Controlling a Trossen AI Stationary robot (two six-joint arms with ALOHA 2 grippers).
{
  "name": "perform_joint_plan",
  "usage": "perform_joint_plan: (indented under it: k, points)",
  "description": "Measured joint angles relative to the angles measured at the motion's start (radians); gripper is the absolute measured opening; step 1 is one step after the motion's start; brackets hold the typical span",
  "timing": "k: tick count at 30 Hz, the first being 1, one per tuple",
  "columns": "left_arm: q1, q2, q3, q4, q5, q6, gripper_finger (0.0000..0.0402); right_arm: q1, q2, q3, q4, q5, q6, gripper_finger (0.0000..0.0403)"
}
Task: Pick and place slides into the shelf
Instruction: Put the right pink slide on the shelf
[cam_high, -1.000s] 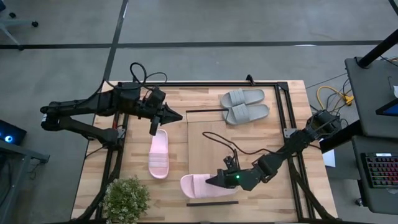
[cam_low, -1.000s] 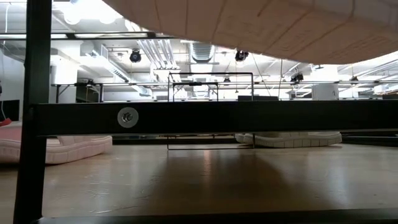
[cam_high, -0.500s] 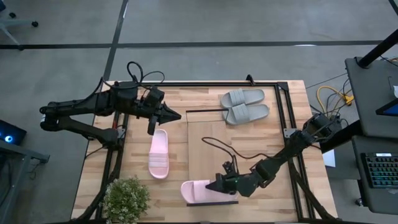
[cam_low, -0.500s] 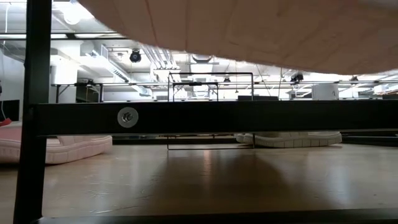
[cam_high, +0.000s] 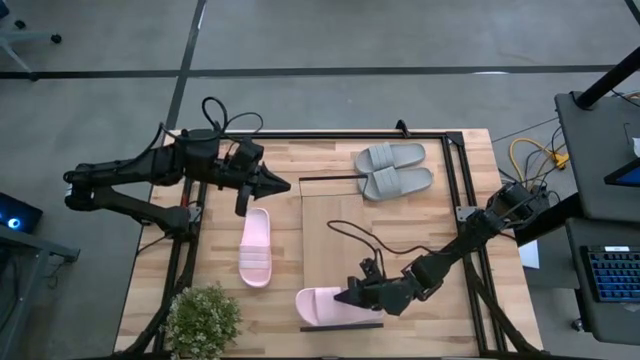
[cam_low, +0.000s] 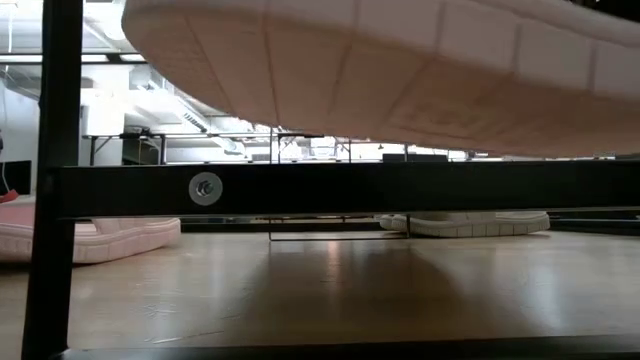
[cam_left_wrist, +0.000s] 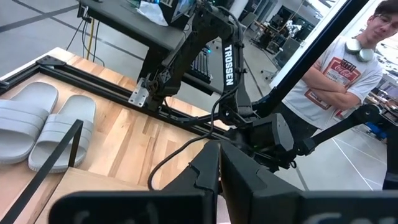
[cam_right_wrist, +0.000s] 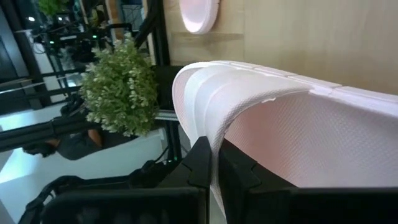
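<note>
Fingers of the right gripper (cam_high: 347, 297) are clamped on the strap of a pink slide (cam_high: 325, 306), pinching the strap edge between them; the right wrist view shows the strap (cam_right_wrist: 249, 93) folded over the two dark fingers (cam_right_wrist: 200, 163). Held slide sits at the near end of the shelf (cam_high: 335, 245), sole off the board: the low view has its pink underside (cam_low: 400, 70) hanging across the top of the picture above the black wire frame bar (cam_low: 330, 188).

Left gripper (cam_high: 281, 186) hovers with its fingers (cam_left_wrist: 208, 174) pressed together, nothing between them. It hangs over the table (cam_high: 220, 280) beside the far end of the shelf.

Second pink slide (cam_high: 256, 246) lies flat on the table just below and to the side of the left fingers, well apart from the right fingers, not on the shelf. Grey pair (cam_high: 394, 170) lies side by side at the far end of the shelf, past the left fingertips, well apart from the right ones.

Potted plant (cam_high: 203, 320) stands at the table's near corner, close beyond the toe of the held slide. A person (cam_left_wrist: 342, 74) with folded arms stands beyond the table in the left wrist view.
</note>
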Motion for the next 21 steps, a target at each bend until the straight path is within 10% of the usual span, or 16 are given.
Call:
perform_joint_plan:
  k: [21]
  points:
    - [0.0,0.0,0.008,-0.001,0.002,0.016,0.0,0.0,0.114,0.015,0.17,-0.042,0.019,0.0008]
